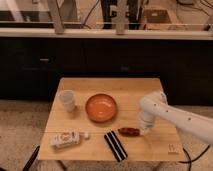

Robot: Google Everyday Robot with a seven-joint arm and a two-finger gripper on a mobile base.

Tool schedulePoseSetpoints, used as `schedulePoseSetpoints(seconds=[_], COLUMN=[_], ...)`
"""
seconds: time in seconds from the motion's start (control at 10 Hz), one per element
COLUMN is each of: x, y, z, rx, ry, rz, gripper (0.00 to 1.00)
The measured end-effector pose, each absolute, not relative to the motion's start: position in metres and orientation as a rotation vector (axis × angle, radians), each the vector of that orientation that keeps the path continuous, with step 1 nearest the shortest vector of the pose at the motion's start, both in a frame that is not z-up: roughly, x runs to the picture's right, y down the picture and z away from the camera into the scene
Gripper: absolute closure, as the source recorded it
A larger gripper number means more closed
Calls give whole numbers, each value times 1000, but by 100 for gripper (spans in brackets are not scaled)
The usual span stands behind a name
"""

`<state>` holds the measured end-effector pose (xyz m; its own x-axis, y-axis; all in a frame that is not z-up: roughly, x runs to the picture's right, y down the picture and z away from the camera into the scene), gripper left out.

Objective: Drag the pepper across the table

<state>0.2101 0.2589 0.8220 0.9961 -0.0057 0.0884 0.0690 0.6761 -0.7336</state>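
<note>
The gripper (144,131) is seen low over the table (150,87), at the tip of the white arm (170,116) that reaches in from the right. It sits right at the right-hand end of the pepper (129,131). Whether it is spread or closed cannot be told from here, and whether contact has been made is not clear either.

The pepper is found lying flat on the front half of the table, just right of centre, between the black striped bar (115,145) and the gripper, with the orange bowl (101,107) behind it.

Handling, as judged: the pepper is likely light and fairly firm, with a smooth skin that may slip or roll under a sideways push. A long, curved shape is apt to pivot if it is pressed at 1 end only, so a hold near the middle, across the narrow width, would probably be steadier. The wooden planks should offer little drag.

The count is taken: 1 pepper, 1 orange bowl, 1 white cup (67,100), 1 black striped bar, 1 pale carton (65,140) lying at the front left, 1 tiny white item (86,135) beside it, 1 arm, 1 gripper.
</note>
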Motion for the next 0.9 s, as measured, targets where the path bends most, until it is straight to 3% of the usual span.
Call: schedulePoseSetpoints(seconds=[0.9], x=[204], y=[256], z=[824], rx=[-848], ry=[-89], rz=[-44], gripper=[100])
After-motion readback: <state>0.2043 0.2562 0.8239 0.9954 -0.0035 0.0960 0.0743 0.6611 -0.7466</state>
